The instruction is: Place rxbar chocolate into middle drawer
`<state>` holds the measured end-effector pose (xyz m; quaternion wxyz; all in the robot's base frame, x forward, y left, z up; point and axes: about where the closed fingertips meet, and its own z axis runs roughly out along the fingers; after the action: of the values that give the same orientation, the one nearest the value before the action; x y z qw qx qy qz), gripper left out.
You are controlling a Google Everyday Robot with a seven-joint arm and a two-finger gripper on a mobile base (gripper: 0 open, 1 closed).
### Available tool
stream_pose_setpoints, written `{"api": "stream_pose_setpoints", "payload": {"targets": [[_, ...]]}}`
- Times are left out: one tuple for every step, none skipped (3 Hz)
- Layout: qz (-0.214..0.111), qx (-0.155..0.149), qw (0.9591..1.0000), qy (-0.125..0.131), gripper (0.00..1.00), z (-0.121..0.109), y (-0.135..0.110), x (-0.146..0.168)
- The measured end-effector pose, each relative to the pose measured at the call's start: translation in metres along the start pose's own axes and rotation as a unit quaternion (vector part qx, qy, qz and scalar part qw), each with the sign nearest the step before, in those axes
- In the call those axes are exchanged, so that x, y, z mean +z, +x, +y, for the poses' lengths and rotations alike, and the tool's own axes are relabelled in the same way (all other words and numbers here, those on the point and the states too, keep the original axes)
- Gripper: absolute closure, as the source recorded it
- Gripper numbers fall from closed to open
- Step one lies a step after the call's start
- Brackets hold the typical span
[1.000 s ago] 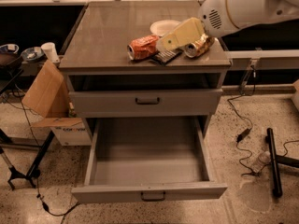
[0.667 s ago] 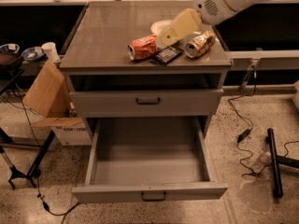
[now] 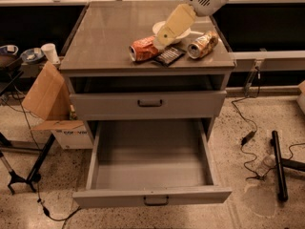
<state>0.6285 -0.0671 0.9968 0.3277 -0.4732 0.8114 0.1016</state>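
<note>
The rxbar chocolate (image 3: 167,56) is a small flat black bar lying on the cabinet top between a crushed orange can (image 3: 143,49) and a crushed gold-silver can (image 3: 202,44). My gripper (image 3: 161,39) comes down from the upper right on the white arm, and its cream-coloured end is well above the bar and the orange can. It holds nothing that I can see. The middle drawer (image 3: 151,197) is the deep grey drawer, pulled wide open below, and its inside is bare.
A white bowl (image 3: 163,26) sits behind the gripper on the cabinet top (image 3: 105,37). A shallower drawer with a black handle (image 3: 149,102) is nearly shut above the open one. A cardboard box (image 3: 47,97) and stand legs are at the left, cables and a black bar on the floor at the right.
The arm has swung to the left. The gripper's end has moved from over the bar and the gold-silver can to well above the orange can. The bar and cans have not moved.
</note>
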Motion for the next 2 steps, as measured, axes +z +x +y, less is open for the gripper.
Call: {"api": "stream_pose_setpoints", "payload": {"targets": [[0.011, 0.006, 0.9999, 0.007, 0.0, 0.001, 0.001, 0.009], [0.036, 0.014, 0.999, 0.021, 0.0, -0.005, 0.001, 0.023]]}}
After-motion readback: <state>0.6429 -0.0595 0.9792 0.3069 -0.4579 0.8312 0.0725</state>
